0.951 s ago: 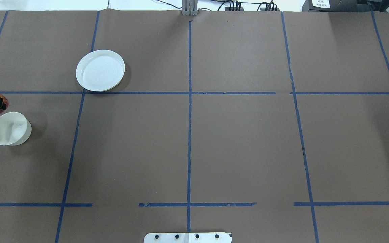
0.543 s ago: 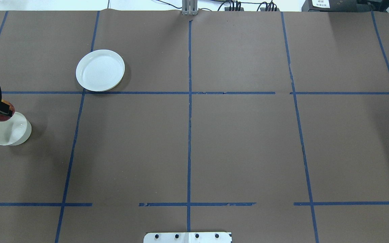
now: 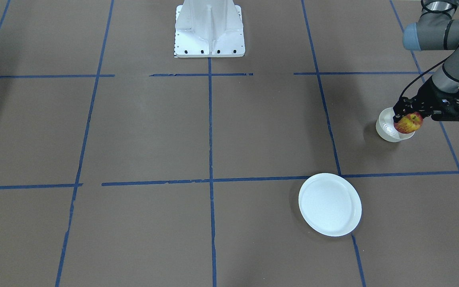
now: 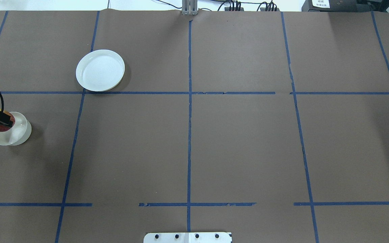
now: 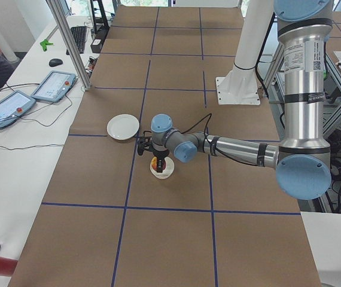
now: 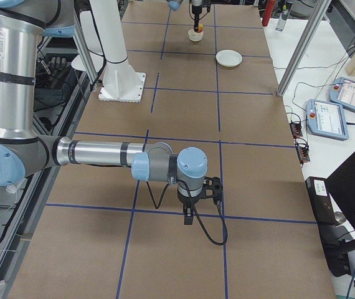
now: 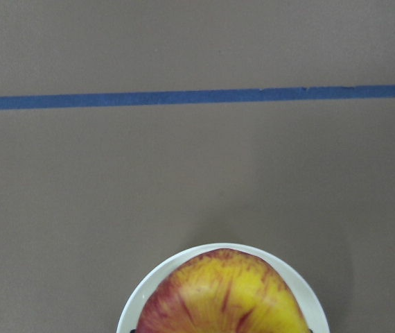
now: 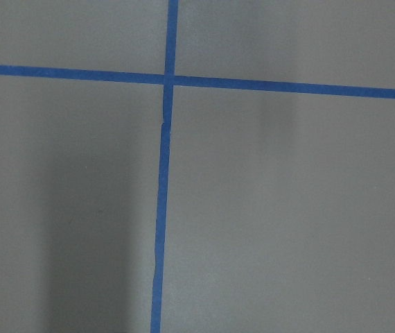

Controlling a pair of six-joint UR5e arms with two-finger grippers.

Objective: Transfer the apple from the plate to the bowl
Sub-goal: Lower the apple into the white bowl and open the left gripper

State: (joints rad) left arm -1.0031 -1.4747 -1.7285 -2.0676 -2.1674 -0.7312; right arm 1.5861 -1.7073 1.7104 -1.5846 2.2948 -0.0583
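**A:** Brown-papered bench (image 3: 134, 131), blue tape grid, and all the business is out at the robot's nine o'clock. See the apple (image 3: 408, 122)?

**B:** Yes. The left jaws are clamped on its sides, holding it in the air over the bowl (image 3: 387, 133). The plate (image 3: 329, 204) sits bare, at about two o'clock from the bowl as the robot looks.

**A:** What could spoil it from here?

**B:** That bowl is barely wider than the apple. From across the bench it seems to hang nearer the rim than dead centre. The wrist camera shows rim on both sides of it, though, so I can't say which is true. If it is off, letting go would land it on the rim. That could tip the bowl or send the apple rolling across the bench.

**A:** And the height?

**B:** Dropped from up there, I'd guess it might bounce out. Go too low and the jaws could knock the rim.

**A:** The right arm (image 6: 103, 152)?

**B:** Well apart, at the other end. I can't tell whether the right jaws are open.
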